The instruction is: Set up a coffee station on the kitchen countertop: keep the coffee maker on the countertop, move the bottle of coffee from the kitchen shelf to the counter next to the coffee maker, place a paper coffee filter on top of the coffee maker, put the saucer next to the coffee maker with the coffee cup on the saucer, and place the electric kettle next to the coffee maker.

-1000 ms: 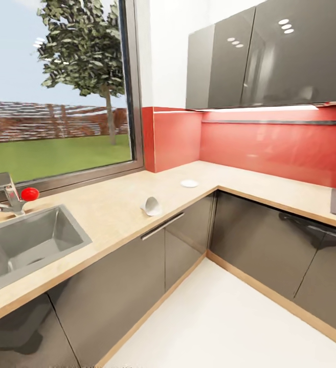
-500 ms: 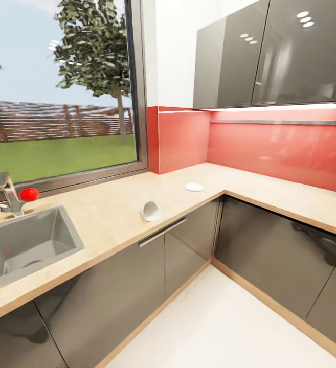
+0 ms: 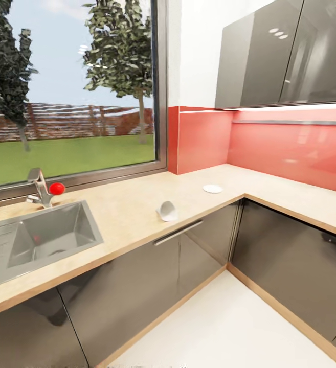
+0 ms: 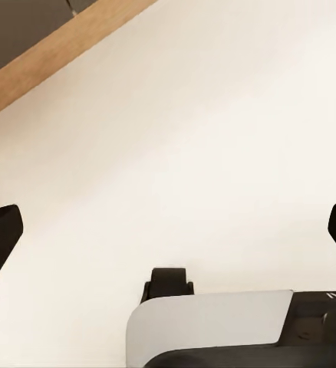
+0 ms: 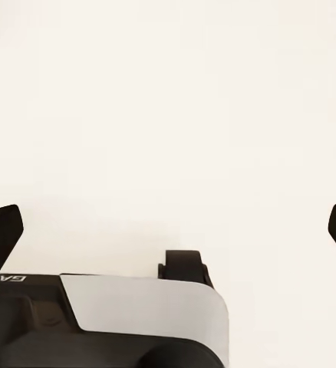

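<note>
Swinging left, my head has carried the whole picture across since a second ago: the sink and its tap now sit further in, the hob has dropped off the right edge, and nothing on the surface itself has shifted.

Nearest me, my left fingers [image 4: 1, 238] hang spread wide over pale floor, nothing between them, with a strip of wooden plinth at the edge of that wrist view. My right fingers [image 5: 2, 230] are spread just as wide, released and empty, over bare floor.

Further out, the kitchen countertop [image 3: 132, 204] bends round the corner. The coffee cup [image 3: 167, 210] lies tipped on its side close to the front edge, above a silver handle. It is small, white and rounded, its opening turned away from the sink [image 3: 42, 240].

My worry: a cup lying down can roll. If I come in fast or nudge it sideways, it could go off that edge onto the floor.

Beyond it, towards the corner, the saucer [image 3: 213, 188] lies flat, a thin white disc well apart from the cup. Pinching it off the surface looks awkward; it may slide.

Farthest, the kitchen shelf [image 3: 295, 122] runs along the red backsplash.
</note>
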`<state>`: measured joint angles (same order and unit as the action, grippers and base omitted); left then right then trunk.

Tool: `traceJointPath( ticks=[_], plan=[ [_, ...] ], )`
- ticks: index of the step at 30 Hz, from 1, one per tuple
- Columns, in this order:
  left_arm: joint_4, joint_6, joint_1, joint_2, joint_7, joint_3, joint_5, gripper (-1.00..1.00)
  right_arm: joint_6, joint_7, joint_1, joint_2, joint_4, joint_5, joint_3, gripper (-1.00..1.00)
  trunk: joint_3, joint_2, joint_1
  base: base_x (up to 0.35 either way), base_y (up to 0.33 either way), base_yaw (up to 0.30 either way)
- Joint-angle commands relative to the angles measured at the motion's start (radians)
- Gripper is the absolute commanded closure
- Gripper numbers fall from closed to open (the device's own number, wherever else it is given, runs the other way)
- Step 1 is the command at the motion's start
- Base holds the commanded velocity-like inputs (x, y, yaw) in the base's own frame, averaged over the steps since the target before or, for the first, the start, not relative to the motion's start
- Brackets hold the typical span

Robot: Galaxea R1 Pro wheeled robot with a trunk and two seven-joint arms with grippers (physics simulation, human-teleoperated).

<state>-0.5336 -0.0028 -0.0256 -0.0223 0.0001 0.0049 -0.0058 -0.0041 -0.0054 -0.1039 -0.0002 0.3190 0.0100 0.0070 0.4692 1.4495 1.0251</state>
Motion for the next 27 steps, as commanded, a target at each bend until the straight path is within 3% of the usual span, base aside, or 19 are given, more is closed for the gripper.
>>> traceJointPath(
  ticks=[1, 9, 24, 26, 27],
  plan=[
    [-0.002, 0.0, 0.0, 0.0, 0.0, 0.0, -0.001, -1.0, 0.0, 0.0, 0.0, 0.0, 0.0, 0.001, 0.001, -1.0, 0.001, 0.0, 0.0, -0.087, -0.173, 0.114],
    [-0.002, 0.0, 0.0, 0.0, 0.0, 0.0, 0.0, -1.0, 0.001, 0.001, 0.0, -0.001, -0.001, 0.001, 0.002, -1.0, 0.001, 0.0, 0.0, -0.052, -0.116, 0.143],
    [-0.01, 0.001, 0.0, 0.008, -0.001, -0.01, 0.001, -1.0, -0.001, 0.001, -0.001, -0.008, 0.017, 0.0, -0.005, -1.0, 0.001, 0.0, 0.0, -0.002, -0.005, 0.014],
    [-0.015, -0.003, 0.0, 0.014, -0.002, -0.012, 0.002, -1.0, -0.003, -0.001, -0.002, -0.009, 0.075, -0.002, -0.01, -1.0, 0.001, 0.0, 0.0, 0.0, 0.0, 0.0],
    [-0.01, -0.038, 0.0, 0.035, -0.003, -0.012, 0.0, -1.0, -0.004, 0.0, -0.002, -0.024, 0.294, -0.006, -0.04, -1.0, 0.001, 0.0, 0.0, 0.0, 0.0, 0.0]
  ],
)
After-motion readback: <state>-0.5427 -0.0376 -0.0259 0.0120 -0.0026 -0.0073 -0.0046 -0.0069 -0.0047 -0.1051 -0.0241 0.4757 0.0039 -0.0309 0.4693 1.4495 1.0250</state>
